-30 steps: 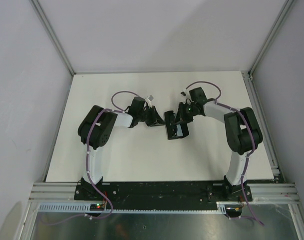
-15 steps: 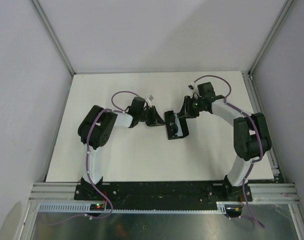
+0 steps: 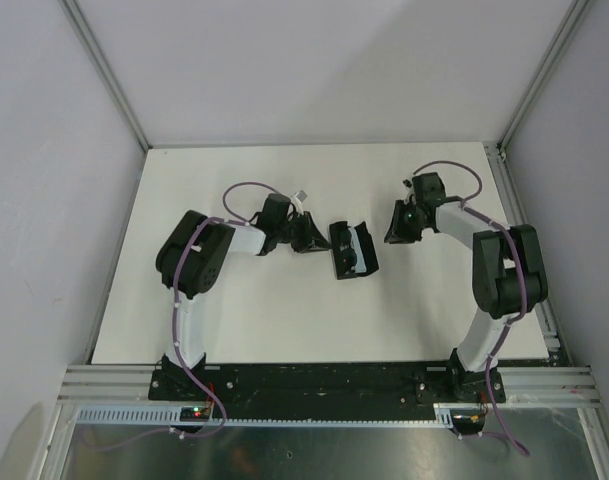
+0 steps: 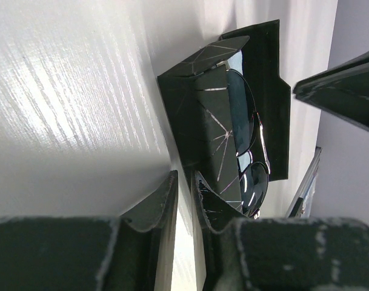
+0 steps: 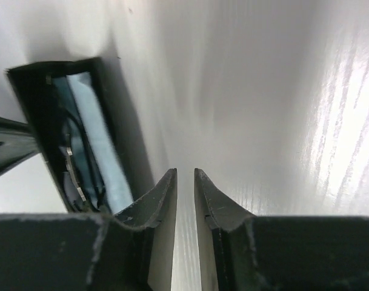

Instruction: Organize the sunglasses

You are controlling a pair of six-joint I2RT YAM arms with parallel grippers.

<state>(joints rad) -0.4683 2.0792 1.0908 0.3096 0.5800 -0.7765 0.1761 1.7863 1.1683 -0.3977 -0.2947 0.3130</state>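
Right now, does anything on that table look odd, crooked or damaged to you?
Nothing is spilled or broken. The black case lies open and slightly skewed on the table, with the sunglasses tucked inside. Pale lines cross its flap; they may be creases or scuffs, I cannot tell which.

We find the black rectangular box-like case (image 3: pixel 352 249) lying open in the middle of the white wooden tabletop (image 3: pixel 264 320), with the dark-lensed, thin-armed sunglasses (image 4: pixel 245 130) inside it. The left gripper (image 3: pixel 314 242) sits just left of the case, and the right gripper (image 3: pixel 394 232) stands apart on its right.
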